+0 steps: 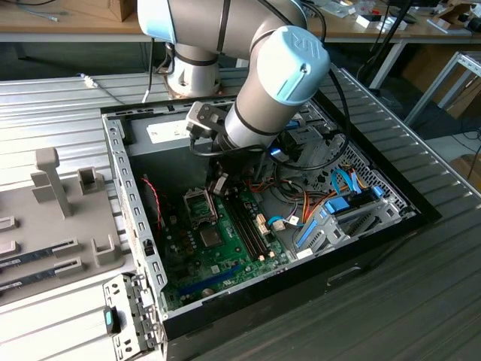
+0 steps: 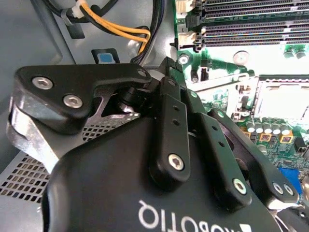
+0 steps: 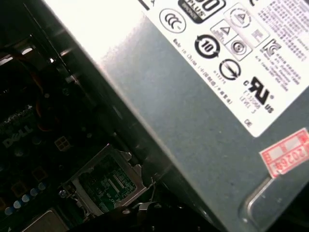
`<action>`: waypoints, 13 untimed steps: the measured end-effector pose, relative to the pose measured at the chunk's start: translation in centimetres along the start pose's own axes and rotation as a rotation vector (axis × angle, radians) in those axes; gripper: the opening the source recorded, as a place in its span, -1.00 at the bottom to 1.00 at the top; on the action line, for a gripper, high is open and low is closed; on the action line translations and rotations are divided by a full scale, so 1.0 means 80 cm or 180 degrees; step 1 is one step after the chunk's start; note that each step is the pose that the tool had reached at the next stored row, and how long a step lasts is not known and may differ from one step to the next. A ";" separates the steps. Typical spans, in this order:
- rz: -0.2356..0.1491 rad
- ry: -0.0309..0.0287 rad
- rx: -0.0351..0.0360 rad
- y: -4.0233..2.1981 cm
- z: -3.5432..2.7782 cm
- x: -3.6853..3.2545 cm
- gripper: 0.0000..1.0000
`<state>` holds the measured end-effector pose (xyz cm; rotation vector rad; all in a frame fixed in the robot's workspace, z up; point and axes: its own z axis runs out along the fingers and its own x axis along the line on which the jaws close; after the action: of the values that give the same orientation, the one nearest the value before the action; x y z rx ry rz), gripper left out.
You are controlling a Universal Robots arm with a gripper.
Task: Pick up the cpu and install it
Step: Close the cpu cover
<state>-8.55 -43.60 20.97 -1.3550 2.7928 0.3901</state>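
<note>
Cables crowd me: an orange-and-black bundle (image 2: 120, 31) runs just beside my gripper (image 1: 219, 184) in the second wrist view; the grey power-supply box (image 3: 193, 111) looms close in the first wrist view; the computer case (image 1: 124, 195) walls in everything. On the green motherboard (image 1: 225, 259) the dark socket frame (image 1: 199, 203) stands tilted up; just beside it lies a flat silver-grey square, seemingly the cpu (image 1: 211, 238) (I am not certain), apart from me. I hang above the board near the frame; my gripper is shut, but whether it is holding anything thin, I cannot tell.
</note>
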 end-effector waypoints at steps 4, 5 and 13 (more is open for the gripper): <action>0.0000 0.0000 0.0000 0.0001 -0.0006 -0.0001 -0.79; 0.0000 0.0000 0.0000 0.0003 -0.0006 0.0000 -0.79; 0.0000 -0.0006 -0.0005 0.0016 -0.0046 0.0019 -0.79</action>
<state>-8.71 -43.73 21.33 -1.3543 2.7914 0.3935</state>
